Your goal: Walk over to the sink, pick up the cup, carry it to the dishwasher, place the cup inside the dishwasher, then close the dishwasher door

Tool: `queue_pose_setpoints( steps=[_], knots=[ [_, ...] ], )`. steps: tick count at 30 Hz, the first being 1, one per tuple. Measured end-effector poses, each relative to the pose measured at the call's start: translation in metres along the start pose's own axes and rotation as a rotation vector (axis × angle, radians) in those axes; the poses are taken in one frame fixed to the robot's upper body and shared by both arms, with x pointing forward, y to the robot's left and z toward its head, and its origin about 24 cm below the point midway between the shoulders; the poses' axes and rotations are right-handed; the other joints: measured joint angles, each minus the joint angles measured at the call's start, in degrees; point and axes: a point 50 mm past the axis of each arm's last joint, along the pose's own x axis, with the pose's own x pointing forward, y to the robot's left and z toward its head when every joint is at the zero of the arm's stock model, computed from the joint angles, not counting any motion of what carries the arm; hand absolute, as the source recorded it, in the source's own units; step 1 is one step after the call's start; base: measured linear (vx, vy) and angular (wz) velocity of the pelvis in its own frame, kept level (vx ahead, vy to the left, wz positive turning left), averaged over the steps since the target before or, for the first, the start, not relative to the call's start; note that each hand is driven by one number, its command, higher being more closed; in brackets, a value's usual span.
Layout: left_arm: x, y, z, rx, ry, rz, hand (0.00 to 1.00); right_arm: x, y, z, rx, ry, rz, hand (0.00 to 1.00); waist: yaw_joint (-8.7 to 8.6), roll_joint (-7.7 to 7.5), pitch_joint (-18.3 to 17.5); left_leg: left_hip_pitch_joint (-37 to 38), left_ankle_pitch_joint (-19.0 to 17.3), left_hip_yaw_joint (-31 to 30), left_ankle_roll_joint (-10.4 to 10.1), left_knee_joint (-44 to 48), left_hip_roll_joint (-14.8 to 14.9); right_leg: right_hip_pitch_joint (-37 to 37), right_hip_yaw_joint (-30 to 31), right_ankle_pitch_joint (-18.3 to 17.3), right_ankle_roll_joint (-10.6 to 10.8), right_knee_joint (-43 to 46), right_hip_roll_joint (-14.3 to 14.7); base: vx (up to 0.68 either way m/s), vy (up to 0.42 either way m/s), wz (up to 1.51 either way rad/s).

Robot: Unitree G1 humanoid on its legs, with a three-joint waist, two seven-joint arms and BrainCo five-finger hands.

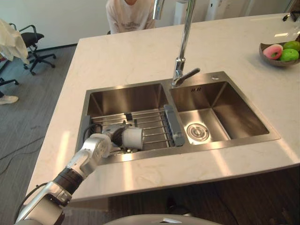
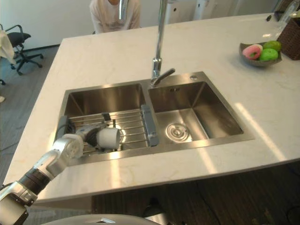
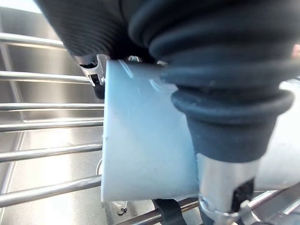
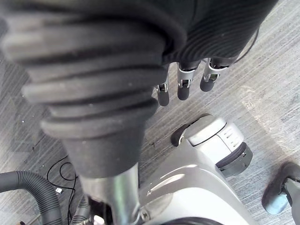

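A white cup (image 1: 132, 138) lies on its side over the wire rack (image 1: 152, 123) in the left basin of the steel sink (image 1: 125, 90), its mouth turned toward the right basin. My left hand (image 1: 114, 135) reaches down into that basin and is closing on the cup. In the left wrist view the cup (image 3: 140, 140) sits between the thumb (image 3: 225, 140) and the fingers behind it, with the rack's bars underneath. My right hand (image 4: 183, 84) hangs low over the grey floor with relaxed fingers and holds nothing.
A tall faucet (image 1: 183, 47) rises behind the divider between the two basins. A bowl of fruit (image 1: 280, 52) stands at the counter's far right. A person (image 1: 129, 14) sits at the counter's far side. An office chair (image 1: 33, 44) stands far left.
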Motion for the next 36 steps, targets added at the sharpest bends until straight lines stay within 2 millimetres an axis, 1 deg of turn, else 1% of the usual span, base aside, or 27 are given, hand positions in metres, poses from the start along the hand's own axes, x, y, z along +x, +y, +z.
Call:
queue_pose_setpoints(
  steps=[5,9,15,19,23,25,27,30,31,34,36],
  knots=[
    [0.002,0.000,0.001,0.011,0.003,-0.068,1.00,0.000,-0.001,0.001,-0.015,0.000,0.002,0.00,-0.61,0.19,-0.18,0.02,-0.13,0.02,-0.05,-0.01,0.00,0.13,0.10,0.01,0.02,-0.13,0.04,-0.02,-0.018,-0.01],
    [0.003,0.000,0.002,0.018,-0.003,-0.076,1.00,0.001,-0.003,0.005,-0.049,-0.003,0.006,0.00,-0.91,0.24,-0.21,0.06,-0.13,0.04,-0.05,-0.01,0.01,0.14,0.21,0.03,0.04,-0.14,0.08,-0.02,-0.017,-0.01],
    [0.005,-0.004,0.001,-0.008,-0.015,-0.038,1.00,0.001,-0.003,0.006,-0.056,-0.003,0.007,0.00,-1.06,0.26,-0.22,0.31,-0.13,-0.07,-0.05,-0.10,0.00,0.47,0.15,0.04,0.04,-0.16,0.07,-0.04,-0.032,0.01],
    [0.004,-0.006,0.001,-0.082,-0.040,0.013,1.00,0.001,-0.003,0.006,-0.056,-0.003,0.007,0.00,-1.04,0.27,-0.21,0.25,-0.12,-0.35,-0.05,-0.25,0.00,0.55,-0.13,0.04,0.04,-0.16,0.02,0.00,-0.003,0.03],
    [0.001,-0.014,0.004,-0.250,-0.091,0.098,1.00,0.001,-0.003,0.006,-0.056,-0.008,0.007,0.00,-0.81,0.23,-0.17,0.05,-0.12,-1.10,-0.05,-0.02,0.00,0.62,-0.54,-0.01,0.09,-0.16,-0.02,0.00,-0.001,0.06],
    [0.000,-0.012,0.004,-0.346,-0.109,0.151,1.00,0.001,-0.003,0.007,-0.057,-0.016,0.007,0.00,-0.51,0.23,-0.15,0.07,-0.12,-1.25,-0.04,0.00,0.00,0.61,-0.65,-0.01,0.10,-0.15,-0.03,-0.01,-0.016,0.05],
    [-0.004,-0.009,0.002,-0.497,-0.128,0.234,1.00,0.001,-0.002,0.007,-0.054,-0.022,0.008,0.00,-0.24,0.08,-0.04,0.10,-0.09,-1.45,-0.03,0.01,0.03,0.62,-0.88,-0.02,0.10,-0.15,-0.03,-0.01,-0.031,0.05],
    [-0.011,-0.006,0.002,-0.672,-0.159,0.334,1.00,0.001,0.001,0.006,-0.048,-0.024,0.010,0.00,0.49,-0.67,0.45,0.06,0.00,-1.72,0.02,0.03,0.04,0.68,-1.25,-0.02,0.10,-0.14,-0.08,-0.03,-0.029,0.05],
    [-0.015,-0.003,0.003,-0.755,-0.183,0.382,1.00,0.001,0.002,0.005,-0.040,-0.024,0.007,0.00,0.87,-0.85,0.55,0.06,0.01,-1.77,0.03,0.03,0.04,0.72,-1.36,-0.02,0.10,-0.14,-0.11,-0.03,-0.028,0.04],
    [-0.023,0.008,0.006,-0.911,-0.237,0.485,1.00,0.001,0.002,0.002,-0.025,-0.019,0.000,0.00,1.79,-1.02,0.54,0.09,0.03,-1.95,0.05,0.03,0.04,0.92,-1.72,-0.02,0.10,-0.13,-0.16,-0.03,-0.023,0.05],
    [-0.033,0.023,0.003,-1.102,-0.296,0.612,1.00,-0.001,0.002,-0.002,-0.017,-0.014,-0.007,0.00,2.75,-1.22,0.45,0.12,0.10,-2.04,0.10,0.04,0.07,1.01,-1.86,-0.02,0.10,-0.13,-0.17,-0.05,-0.035,0.03]
  ],
)
